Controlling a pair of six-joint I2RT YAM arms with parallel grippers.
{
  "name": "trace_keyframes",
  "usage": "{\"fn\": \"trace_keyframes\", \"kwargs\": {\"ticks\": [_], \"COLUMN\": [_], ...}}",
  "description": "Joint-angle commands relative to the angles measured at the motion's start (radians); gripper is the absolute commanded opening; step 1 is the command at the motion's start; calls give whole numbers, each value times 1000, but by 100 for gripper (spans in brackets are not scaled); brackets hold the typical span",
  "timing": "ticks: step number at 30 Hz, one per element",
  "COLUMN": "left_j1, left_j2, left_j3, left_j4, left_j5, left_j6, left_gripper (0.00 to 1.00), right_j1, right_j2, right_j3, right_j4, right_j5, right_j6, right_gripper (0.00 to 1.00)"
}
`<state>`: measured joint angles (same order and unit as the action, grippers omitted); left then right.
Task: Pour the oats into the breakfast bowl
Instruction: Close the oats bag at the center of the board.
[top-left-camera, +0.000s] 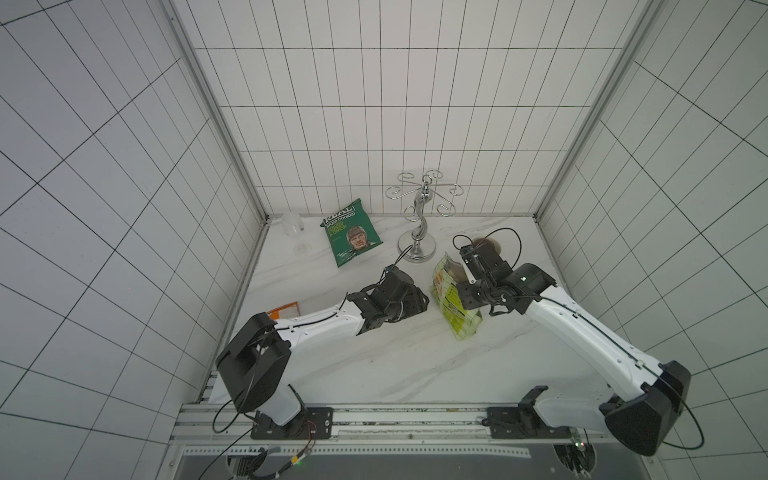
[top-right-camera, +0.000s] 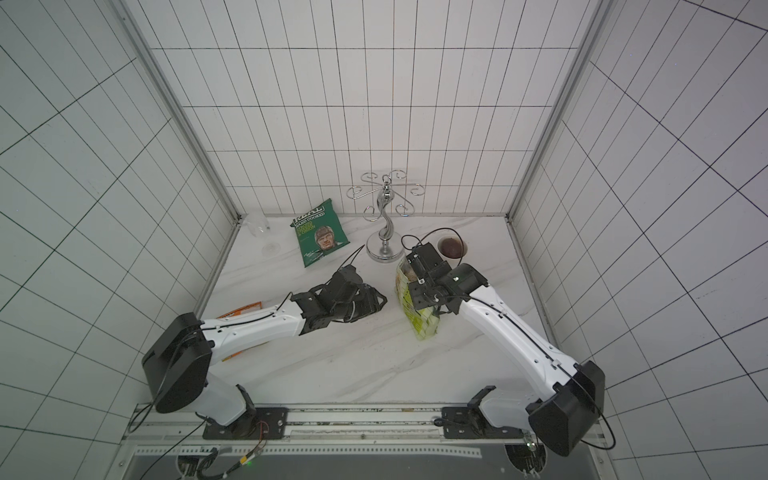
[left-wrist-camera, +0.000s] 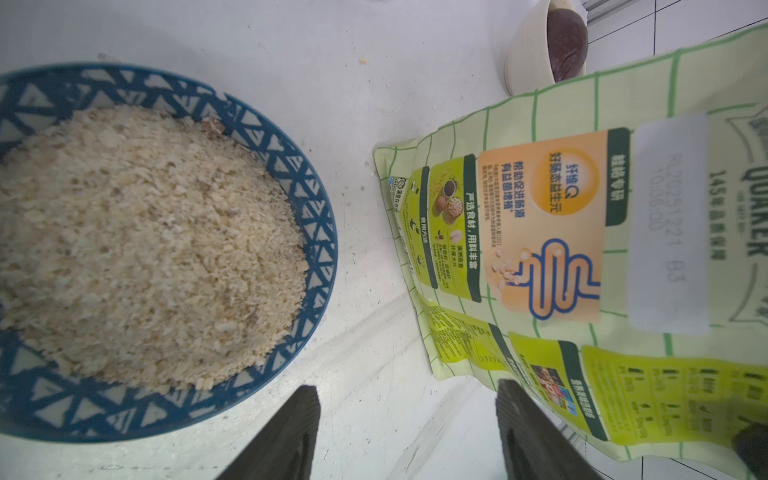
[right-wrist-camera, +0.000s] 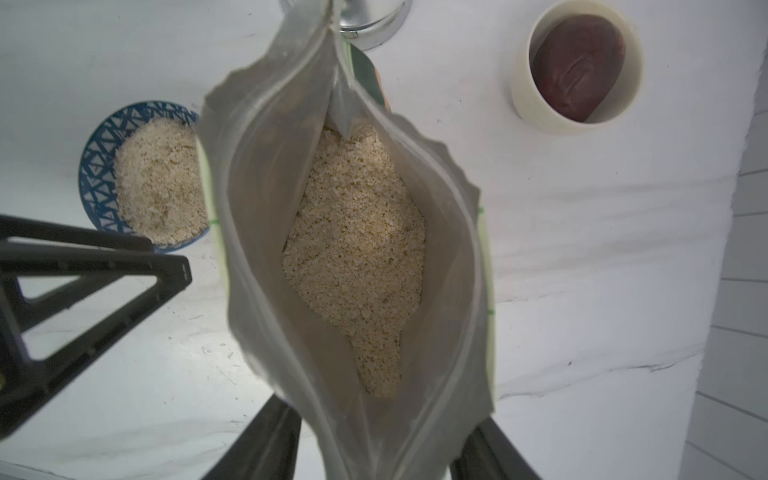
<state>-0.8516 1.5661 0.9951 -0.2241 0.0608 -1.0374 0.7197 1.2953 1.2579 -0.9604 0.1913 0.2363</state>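
Observation:
The breakfast bowl (left-wrist-camera: 316, 199), blue-and-white with a triangle pattern, stands on the marble table heaped with pale oats (left-wrist-camera: 145, 245). In both top views my left wrist hides it. The lime-green oats pouch (top-left-camera: 451, 307) stands just right of it, mouth open, with more oats (right-wrist-camera: 357, 257) inside. My left gripper (left-wrist-camera: 406, 386) hangs open over bare table between the bowl and the pouch (left-wrist-camera: 582, 249), holding nothing. My right gripper (right-wrist-camera: 378, 424) sits at the pouch's top. Its fingers lie against both sides of the mouth's near end, and their tips are hidden behind the pouch.
A cream bowl (top-left-camera: 492, 245) with a dark inside stands behind the pouch near the right wall. A chrome hook stand (top-left-camera: 417, 232), a dark green crisp bag (top-left-camera: 351, 232) and a clear glass (top-left-camera: 295, 232) line the back. An orange packet (top-left-camera: 284, 311) lies under my left arm.

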Motion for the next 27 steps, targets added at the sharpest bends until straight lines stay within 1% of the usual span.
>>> {"fn": "trace_keyframes", "kwargs": {"ticks": [1, 4, 5, 16, 17, 19, 21, 24, 27], "left_j1": [-10, -15, -18, -50, -52, -57, -62, -66, -72], "left_j2": [29, 43, 45, 85, 90, 99, 107, 112, 116], "left_j3": [42, 58, 64, 110, 113, 117, 121, 125, 130], "left_j4": [40, 45, 48, 49, 48, 50, 50, 51, 51], "left_j5": [4, 5, 4, -21, -21, -22, -22, -22, -24], "left_j6": [-12, -21, -23, -47, -49, -52, -57, -58, -58], "left_gripper": [69, 69, 69, 69, 69, 69, 69, 69, 69], "right_j1": [-6, -6, -6, -6, -6, -6, -8, -8, -8], "right_j2": [15, 3, -4, -101, -101, -91, -76, -51, -14], "right_j3": [46, 52, 51, -22, -31, -44, -44, -26, 3], "right_j4": [-34, -45, -48, -80, -80, -80, -78, -63, -51], "right_j5": [-11, -30, -36, -95, -91, -66, -46, -38, -40], "right_j6": [-20, -20, -20, 11, 11, 11, 8, -2, -11], "right_gripper": [33, 5, 0, 0, 5, 26, 40, 44, 44]}}
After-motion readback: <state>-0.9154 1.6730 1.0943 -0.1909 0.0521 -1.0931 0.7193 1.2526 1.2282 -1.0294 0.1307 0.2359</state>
